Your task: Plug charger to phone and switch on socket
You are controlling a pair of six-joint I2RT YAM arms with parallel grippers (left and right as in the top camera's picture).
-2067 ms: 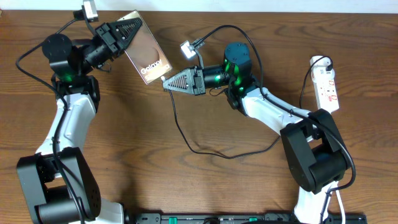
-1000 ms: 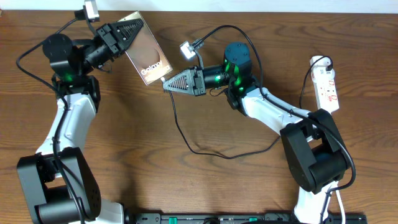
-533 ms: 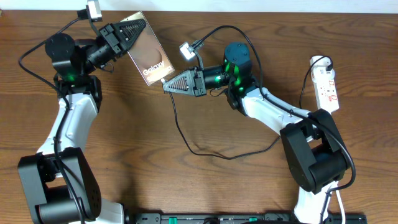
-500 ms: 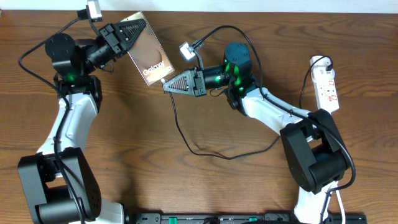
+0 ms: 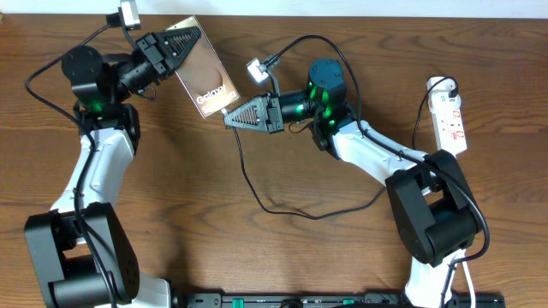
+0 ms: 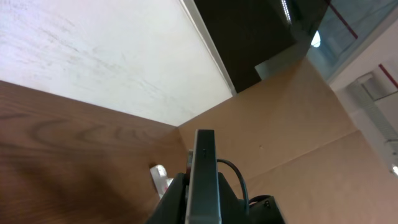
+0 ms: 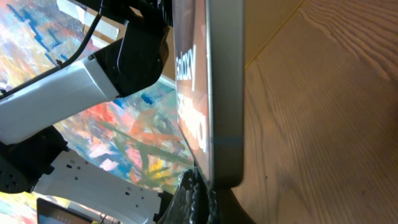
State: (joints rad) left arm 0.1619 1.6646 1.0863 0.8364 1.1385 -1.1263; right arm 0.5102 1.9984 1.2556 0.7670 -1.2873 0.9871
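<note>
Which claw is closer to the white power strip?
Right. The right claw, holding the charger at the phone's lower end, is far left of the power strip; the left claw, gripping the phone, is even farther.

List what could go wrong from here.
The phone is held up by one end in the left gripper; a push from the right gripper, shut on the charger, could twist it loose. The charger's tip is hidden at the phone's edge, so it may go in crooked.
</note>
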